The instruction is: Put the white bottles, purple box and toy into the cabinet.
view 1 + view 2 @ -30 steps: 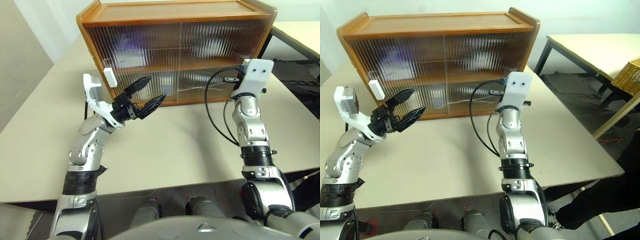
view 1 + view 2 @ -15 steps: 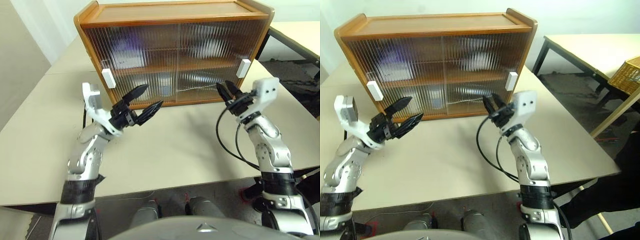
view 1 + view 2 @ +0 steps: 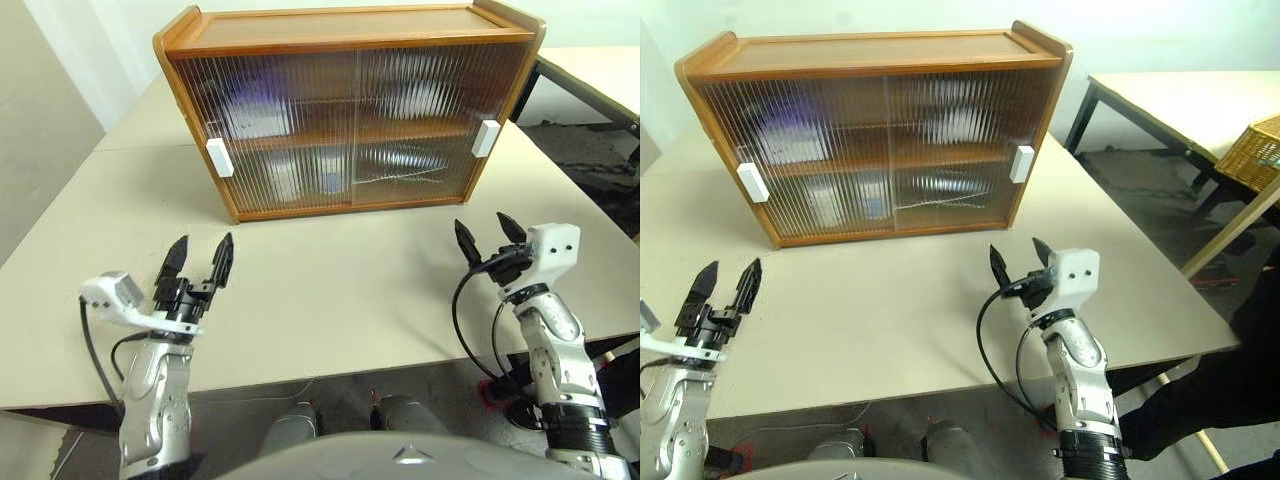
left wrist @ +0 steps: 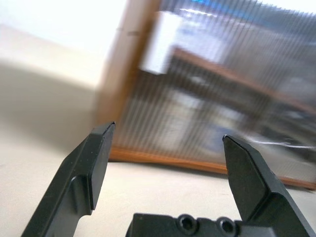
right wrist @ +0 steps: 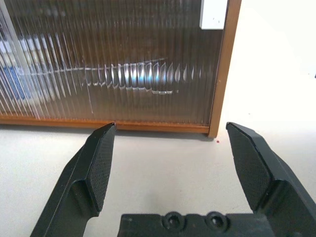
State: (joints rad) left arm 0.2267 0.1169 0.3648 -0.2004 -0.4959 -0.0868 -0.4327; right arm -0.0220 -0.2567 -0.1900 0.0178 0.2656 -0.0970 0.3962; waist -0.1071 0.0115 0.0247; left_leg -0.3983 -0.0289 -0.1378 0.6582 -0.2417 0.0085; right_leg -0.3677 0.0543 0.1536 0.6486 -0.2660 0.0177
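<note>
On cabinet (image 3: 350,120): no legible writing

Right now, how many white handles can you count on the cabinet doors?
2. One white handle sits at the left edge of the cabinet front, the other handle at its right edge. None seems hidden.

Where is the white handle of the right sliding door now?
In the left eye view, the right handle sits at the cabinet's right edge, about mid-height, beyond the open right tool.
</note>
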